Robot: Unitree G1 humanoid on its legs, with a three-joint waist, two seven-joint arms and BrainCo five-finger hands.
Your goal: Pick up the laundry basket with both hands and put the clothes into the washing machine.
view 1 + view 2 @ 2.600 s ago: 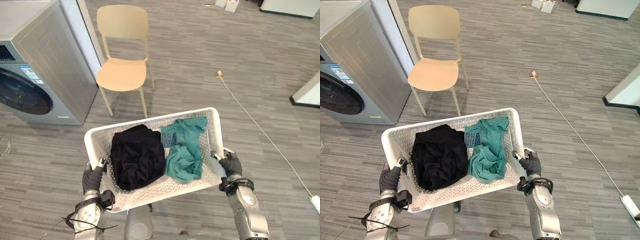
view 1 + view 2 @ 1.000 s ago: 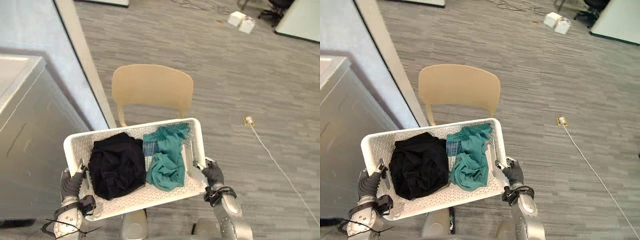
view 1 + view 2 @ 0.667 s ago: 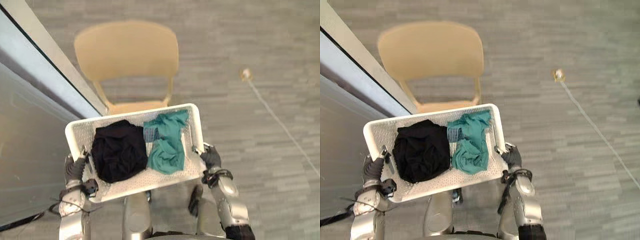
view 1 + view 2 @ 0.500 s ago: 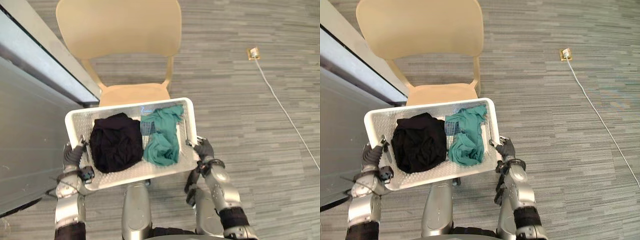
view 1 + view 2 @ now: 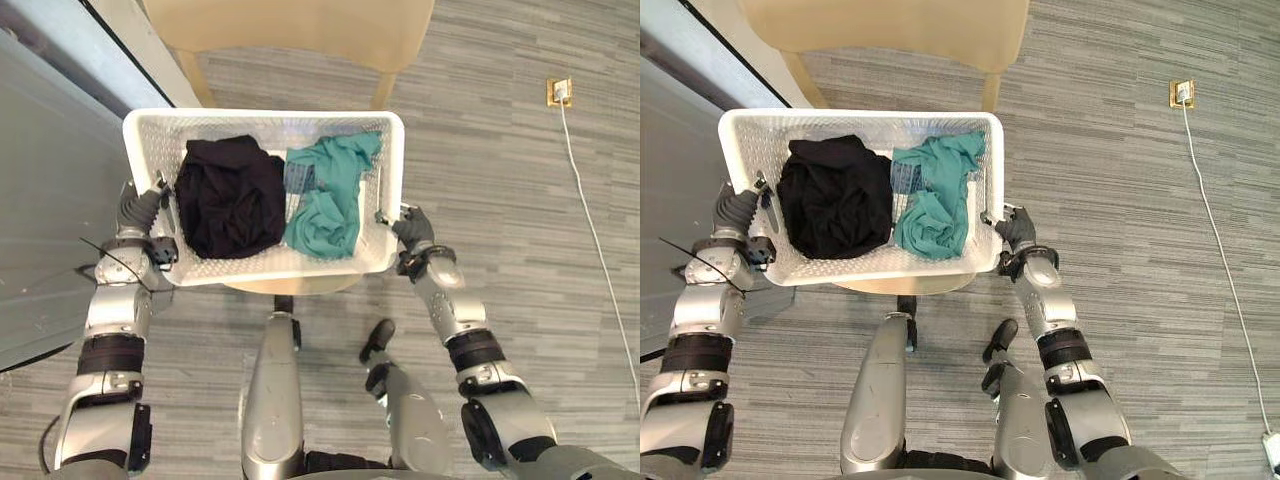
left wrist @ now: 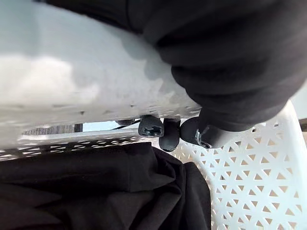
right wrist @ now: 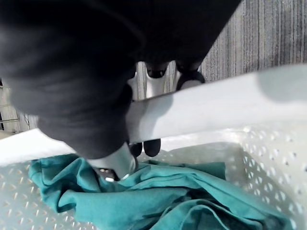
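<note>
A white perforated laundry basket [image 5: 395, 150] rests over the seat of a beige chair [image 5: 300, 30]. Inside lie a black garment [image 5: 230, 195] on the left and a teal garment [image 5: 325, 200] on the right. My left hand [image 5: 140, 212] grips the basket's left rim with its fingers curled over it, and the left wrist view shows the dark fingertips [image 6: 165, 134] hooked inside above the black garment [image 6: 96, 187]. My right hand [image 5: 412, 228] holds the right rim the same way; the right wrist view shows its fingers [image 7: 153, 81] wrapped round the rim [image 7: 230, 105] above the teal garment [image 7: 158, 201].
The grey side of the washing machine [image 5: 40, 200] fills the left edge, beside a pale wall strip [image 5: 130, 40]. A white cable [image 5: 600, 260] runs from a floor socket [image 5: 560, 92] along the right. Grey plank floor lies to the right.
The camera has tilted further down. The basket has gone forward and down onto the chair seat, with both hands still on its rims and the arms stretched out more.
</note>
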